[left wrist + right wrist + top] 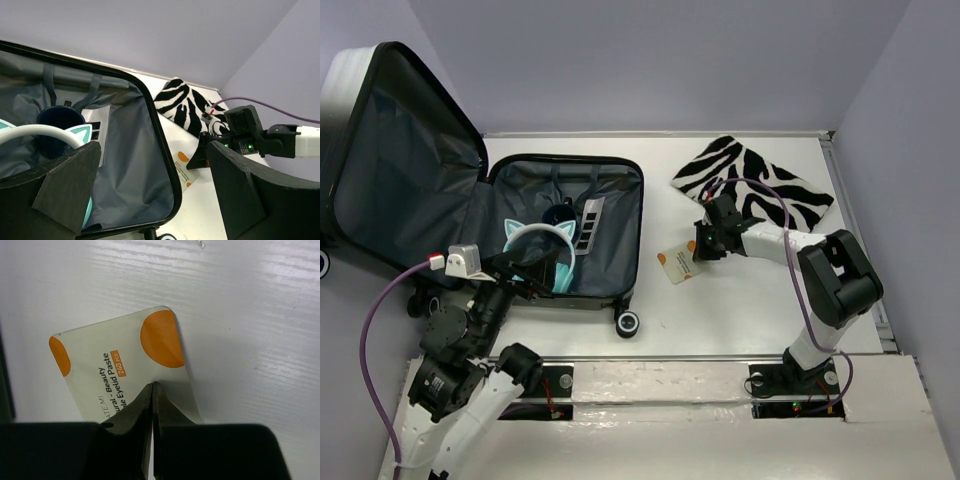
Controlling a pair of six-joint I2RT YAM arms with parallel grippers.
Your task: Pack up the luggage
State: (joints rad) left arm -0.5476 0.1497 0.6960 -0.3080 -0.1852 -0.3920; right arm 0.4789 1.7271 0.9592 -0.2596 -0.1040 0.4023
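In the top external view the luggage (618, 262) lies open at the left of the worktop (740, 310), its lid propped back and its dark grey base already holding teal cat-ear headphones (538, 242). The left tool (517, 274) hangs over the near edge of that base. At the right, the right tool (699, 251) reaches down to a small eyelid-tape packet (676, 264) that sits between the case and the zebra-striped pouch (756, 180). In the left wrist view the left tool (150, 192) is spread wide with nothing between its 2 fingers. Past them are the headband, a dark blue mug (59, 127) on the lining and, beyond the luggage rim (161, 131), the right tool (199, 156) on the packet (186, 171). In the right wrist view the right tool (152, 390) has its 2 fingers pressed together over the packet's face, and it does not yet pinch the packet (120, 360), which has 2 orange spots. The step in hand looks like picking up this packet for the case. The next move calls for opening the fingers and gripping the packet, then a carry left over the rim and a release onto bare lining, clear of the headphones and the waiting left tool.
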